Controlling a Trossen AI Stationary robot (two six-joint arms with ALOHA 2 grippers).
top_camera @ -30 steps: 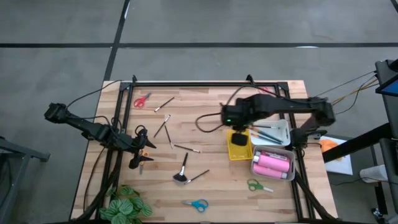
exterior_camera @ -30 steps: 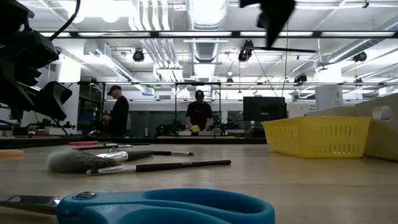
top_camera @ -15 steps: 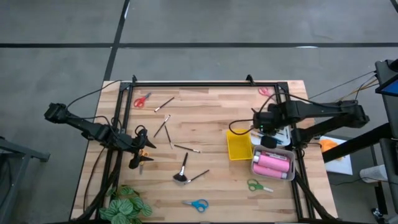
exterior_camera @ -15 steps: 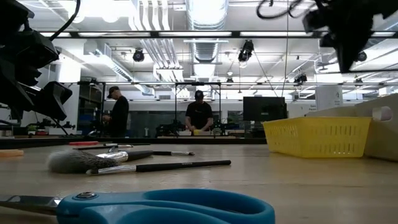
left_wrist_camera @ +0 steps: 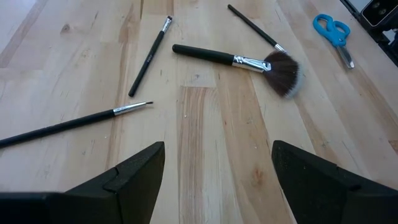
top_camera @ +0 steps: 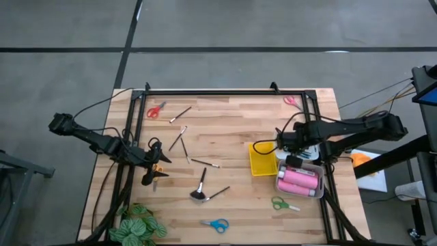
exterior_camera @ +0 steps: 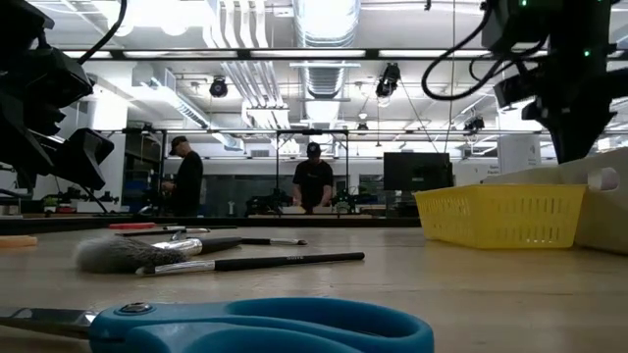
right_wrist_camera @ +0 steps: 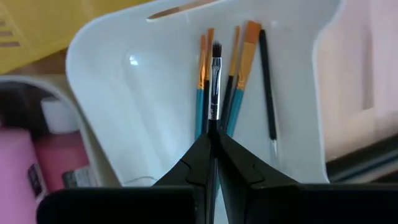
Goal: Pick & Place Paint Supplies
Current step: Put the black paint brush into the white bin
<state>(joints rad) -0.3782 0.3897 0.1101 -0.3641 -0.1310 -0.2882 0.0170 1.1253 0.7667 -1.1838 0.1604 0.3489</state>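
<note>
The right end effector is clenched on a thin black-bristled brush, held over the white tray near the right edge of the bench. Several orange-tipped brushes with teal handles and one thin black brush lie side by side in that tray. Just beside the white tray stand the yellow tray and a clear bin holding the pink paint bottles. The left end effector is released, its fingers spread wide, and it waits above the bench near the left edge. Ahead of it lie the fluffy black brush and three thin brushes, well apart from the trays. Blue scissors lie near the front edge of the bench, green scissors near the front right corner, red scissors near the rear left corner and pink scissors near the rear right corner. A leafy green plant sits at the front left corner. In the low view, two people stand in the room beyond the bench.
</note>
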